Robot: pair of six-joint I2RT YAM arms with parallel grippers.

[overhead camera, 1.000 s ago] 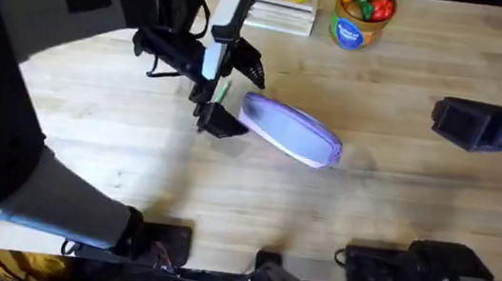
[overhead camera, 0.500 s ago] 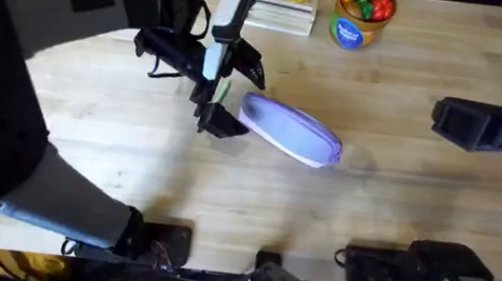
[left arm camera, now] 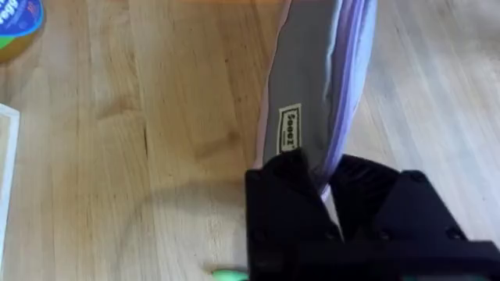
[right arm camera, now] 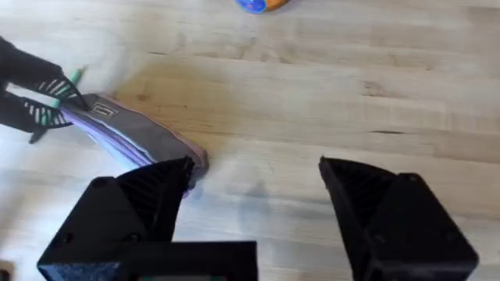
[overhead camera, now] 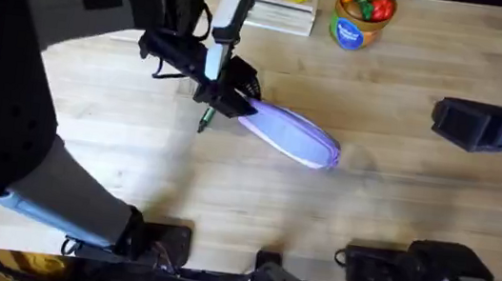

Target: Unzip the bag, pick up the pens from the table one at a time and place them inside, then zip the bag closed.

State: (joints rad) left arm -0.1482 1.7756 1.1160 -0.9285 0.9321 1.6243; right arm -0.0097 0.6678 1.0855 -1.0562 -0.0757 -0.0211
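The left hand (overhead camera: 227,102) is closing its black fingers (left arm camera: 285,195) on the near end of the bag (overhead camera: 292,132), pinching the lavender edge beside the pouch's grey outer side (a small label is sewn there). A second ago this hand was sitting wide open just off the pouch's end; it is now pressing right against that end, and a green pen (overhead camera: 206,116) is sticking out below it, dark tip pointing down toward the bench (overhead camera: 368,203). I cannot tell whether the pen is held or merely lying alongside. The bag itself is lying where it did before, slanting across the middle of the bench. The right hand (right arm camera: 254,176) is hanging well apart on the far right, its fingers spread wide and holding nothing, unchanged from the earlier frame.
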